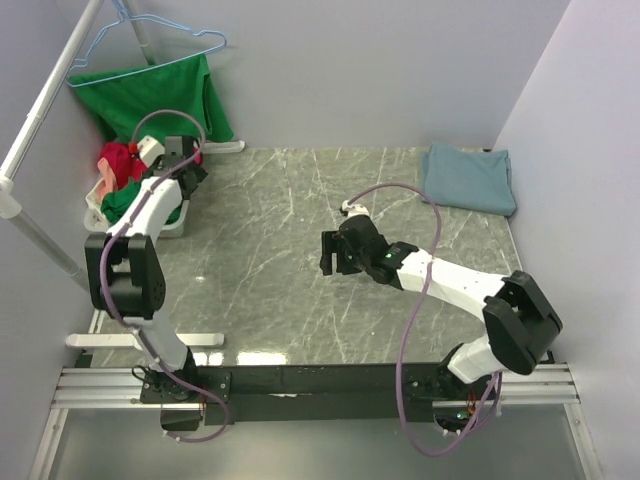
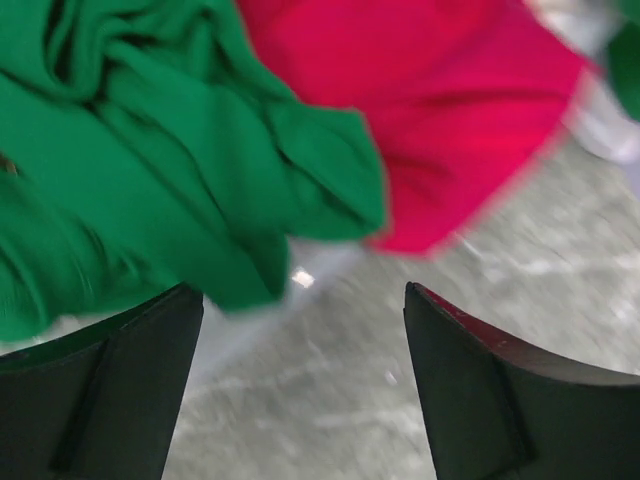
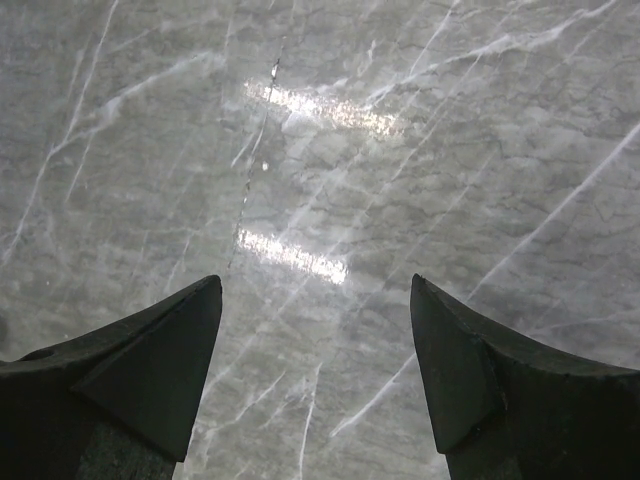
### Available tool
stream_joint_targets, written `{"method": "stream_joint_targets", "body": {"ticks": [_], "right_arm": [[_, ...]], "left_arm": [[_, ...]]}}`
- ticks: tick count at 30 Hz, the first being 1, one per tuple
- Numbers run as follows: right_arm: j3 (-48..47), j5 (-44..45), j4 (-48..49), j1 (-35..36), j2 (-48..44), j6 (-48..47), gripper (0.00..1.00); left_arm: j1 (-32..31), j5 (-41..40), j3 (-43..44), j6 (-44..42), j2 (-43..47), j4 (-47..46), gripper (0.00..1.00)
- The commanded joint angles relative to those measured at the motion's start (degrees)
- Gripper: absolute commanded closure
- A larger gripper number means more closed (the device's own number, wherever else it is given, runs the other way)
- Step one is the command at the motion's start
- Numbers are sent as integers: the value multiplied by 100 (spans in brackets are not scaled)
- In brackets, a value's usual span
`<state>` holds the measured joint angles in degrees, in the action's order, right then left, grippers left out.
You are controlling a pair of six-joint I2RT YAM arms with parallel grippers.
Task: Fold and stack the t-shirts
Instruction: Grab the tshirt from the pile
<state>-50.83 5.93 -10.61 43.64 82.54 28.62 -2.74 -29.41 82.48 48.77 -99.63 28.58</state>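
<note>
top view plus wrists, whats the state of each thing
blue-grey tee, folded flat on table
hung green tee, draped on hanger, unfolded
binned green tee, crumpled
red tee, crumpled beside it
left gripper, open, empty, at bin
right gripper, open, empty, over table

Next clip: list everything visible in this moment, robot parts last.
hung t-shirt: 1, bright green, on the hanger at back left
hanger: 1, light blue wire, back left
rack pole: 1, white, slanting along the left side
basket: 1, white, at the table's left edge
crumpled t-shirt: 1, green, in the basket
red t-shirt: 1, red, in the basket beside the green one
blue-grey t-shirt: 1, folded, far right corner of the table
table: 1, grey marble pattern
left end effector: 1, black, open, over the basket's clothes
right end effector: 1, black, open, above bare mid-table
</note>
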Motion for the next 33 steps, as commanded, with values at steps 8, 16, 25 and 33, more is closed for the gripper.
{"method": "stream_joint_targets", "body": {"ticks": [8, 16, 25, 33], "right_arm": [[-682, -84, -29, -40, 789, -225, 18], [-929, -154, -108, -75, 1124, -226, 17], [-753, -128, -11, -92, 852, 56, 18], [-753, 249, -231, -267, 430, 336, 18]], "left_arm": [[748, 418, 471, 53, -785, -125, 18], [766, 260, 647, 71, -698, 112, 99], [319, 190, 585, -25, 347, 114, 99], [-1254, -258, 1139, -298, 1032, 228, 99]]}}
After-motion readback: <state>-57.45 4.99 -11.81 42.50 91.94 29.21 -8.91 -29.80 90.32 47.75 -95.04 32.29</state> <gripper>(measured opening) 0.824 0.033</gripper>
